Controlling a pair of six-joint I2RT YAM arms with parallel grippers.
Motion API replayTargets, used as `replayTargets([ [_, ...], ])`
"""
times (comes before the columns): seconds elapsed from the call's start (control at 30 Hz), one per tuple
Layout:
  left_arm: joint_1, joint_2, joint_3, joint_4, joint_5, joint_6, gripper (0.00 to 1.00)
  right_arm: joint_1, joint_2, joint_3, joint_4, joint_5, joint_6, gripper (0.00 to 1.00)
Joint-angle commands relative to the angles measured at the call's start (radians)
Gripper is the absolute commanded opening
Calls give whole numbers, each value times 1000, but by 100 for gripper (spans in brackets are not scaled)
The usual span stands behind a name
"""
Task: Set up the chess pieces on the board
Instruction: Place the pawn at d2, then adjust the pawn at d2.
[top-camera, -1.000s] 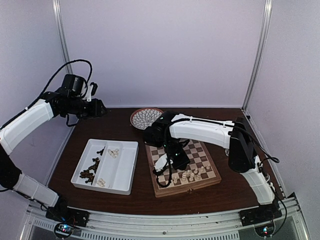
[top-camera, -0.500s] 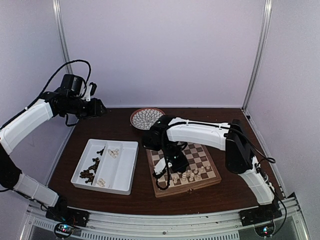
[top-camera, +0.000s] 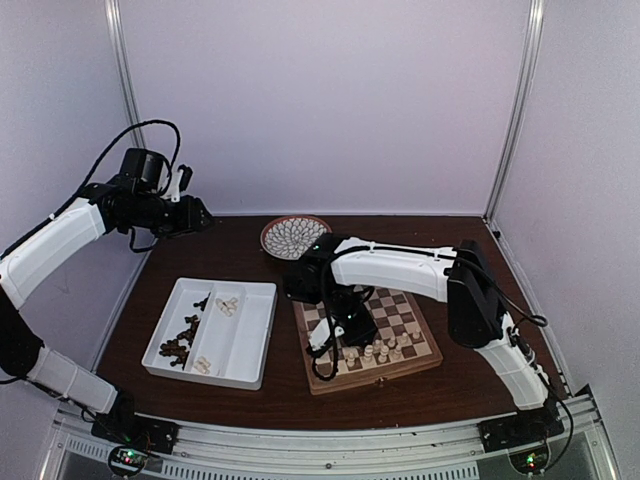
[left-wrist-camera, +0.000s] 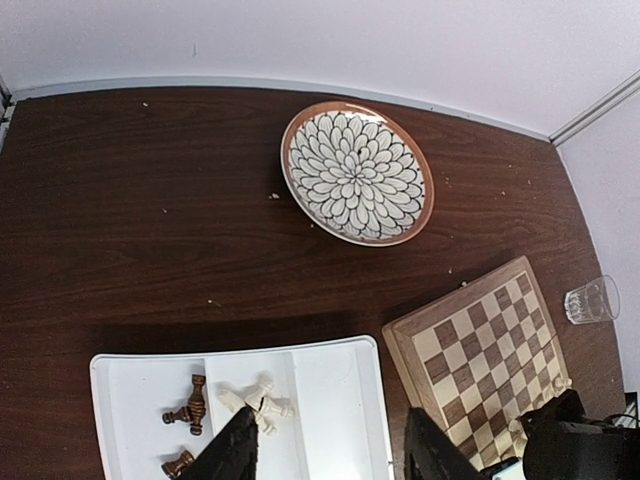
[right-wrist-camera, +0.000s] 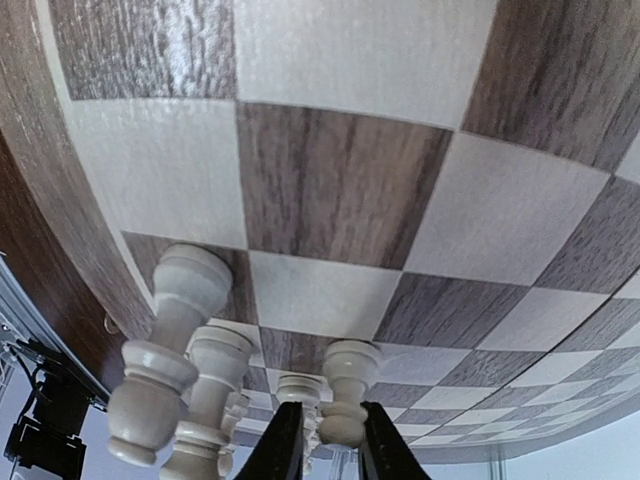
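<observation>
Hand (right-wrist-camera: 335, 412) narrowly astride cream pawn (right-wrist-camera: 349, 366)

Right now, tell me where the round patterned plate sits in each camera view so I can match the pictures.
Top external: the patterned plate lies at the back of the table, near the middle, just beyond the chessboard's far left corner.
Left wrist: upper middle of the picture, up and left of the chessboard.
Right wrist: not in it; mostly board squares and cream pieces show.
Shared landmark: the chessboard, seen in all three views.
</observation>
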Motion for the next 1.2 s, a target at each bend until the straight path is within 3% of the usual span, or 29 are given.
replayTargets([
  [0.0,15,-7,-12,53,28,-12,50,7,-12,25,-14,28,8,24],
  [1.17,22,3,-16,61,61,-23,50,-2,11,75,-6,-59,24,24],
])
